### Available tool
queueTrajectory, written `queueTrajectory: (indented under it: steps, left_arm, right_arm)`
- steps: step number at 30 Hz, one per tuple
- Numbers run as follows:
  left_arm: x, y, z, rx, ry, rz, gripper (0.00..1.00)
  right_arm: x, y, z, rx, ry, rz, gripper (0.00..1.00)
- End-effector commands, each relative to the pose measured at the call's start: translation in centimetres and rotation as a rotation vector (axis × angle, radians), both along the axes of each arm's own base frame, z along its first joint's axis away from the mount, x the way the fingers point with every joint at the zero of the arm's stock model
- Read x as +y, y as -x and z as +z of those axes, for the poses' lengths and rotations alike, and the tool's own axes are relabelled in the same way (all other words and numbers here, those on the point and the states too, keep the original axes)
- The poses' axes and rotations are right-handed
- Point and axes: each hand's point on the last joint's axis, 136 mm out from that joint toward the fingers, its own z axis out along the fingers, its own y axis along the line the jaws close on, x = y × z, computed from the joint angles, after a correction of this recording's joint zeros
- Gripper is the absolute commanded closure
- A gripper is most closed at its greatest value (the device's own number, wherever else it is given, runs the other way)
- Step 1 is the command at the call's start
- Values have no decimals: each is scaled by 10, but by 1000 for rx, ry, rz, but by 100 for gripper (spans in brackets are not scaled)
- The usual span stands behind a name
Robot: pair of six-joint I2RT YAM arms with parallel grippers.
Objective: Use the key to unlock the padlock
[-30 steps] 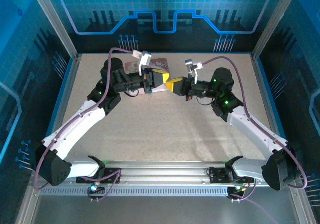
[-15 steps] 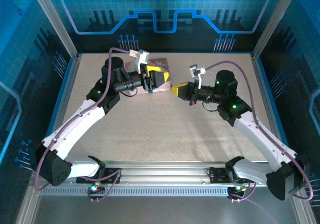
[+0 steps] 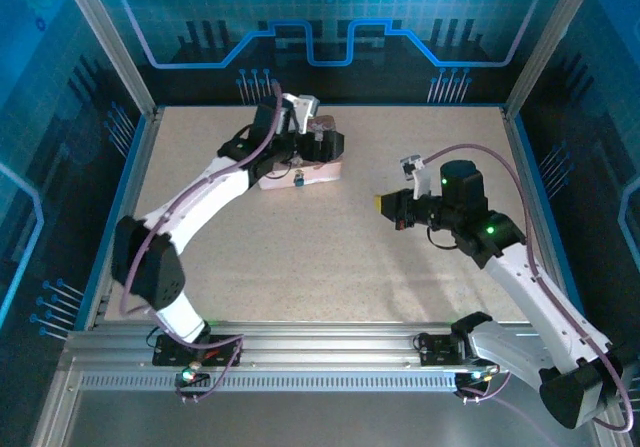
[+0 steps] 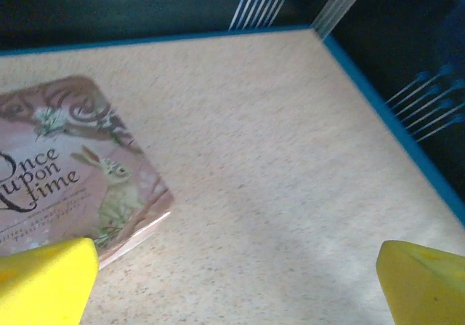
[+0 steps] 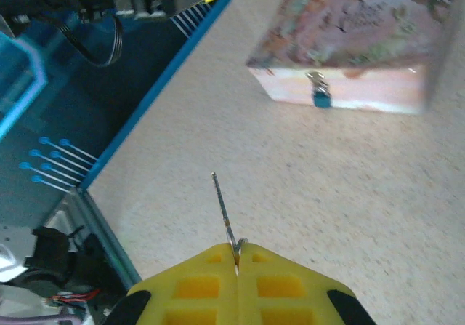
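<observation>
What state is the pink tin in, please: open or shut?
Shut: the pink tin has its lid flat on the base, and the padlock hangs on its front clasp.

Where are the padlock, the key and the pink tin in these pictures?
padlock (image 5: 320, 99), right wrist view, on its bluish body at the tin's front
key (image 5: 223, 210), right wrist view, midway along its thin shaft
pink tin (image 4: 65, 165), left wrist view, on its printed lid
</observation>
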Motion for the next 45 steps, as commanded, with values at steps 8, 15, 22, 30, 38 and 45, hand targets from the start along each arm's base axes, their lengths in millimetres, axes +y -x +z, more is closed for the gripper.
queueTrajectory:
  steps: [8, 15, 22, 30, 38, 45]
  left_arm:
    - [-19, -50, -67, 171, -158, -22, 1]
    - [-27, -67, -106, 272, -227, -39, 1]
    - [-29, -68, -130, 311, -262, -44, 1]
    - [-32, -62, -159, 337, -375, -69, 1]
    - [-43, -41, -174, 359, -453, -123, 1]
    - [-59, -10, -164, 333, -438, -157, 1]
  right_arm:
    - [-34, 6, -44, 133, 107, -137, 100]
    - [-44, 8, -55, 167, 85, -180, 100]
    - [-50, 9, -60, 183, 84, -197, 100]
    - [-54, 7, -61, 190, 74, -216, 100]
    - [-62, 5, -55, 211, 28, -245, 100]
    - [-82, 5, -54, 232, 11, -297, 100]
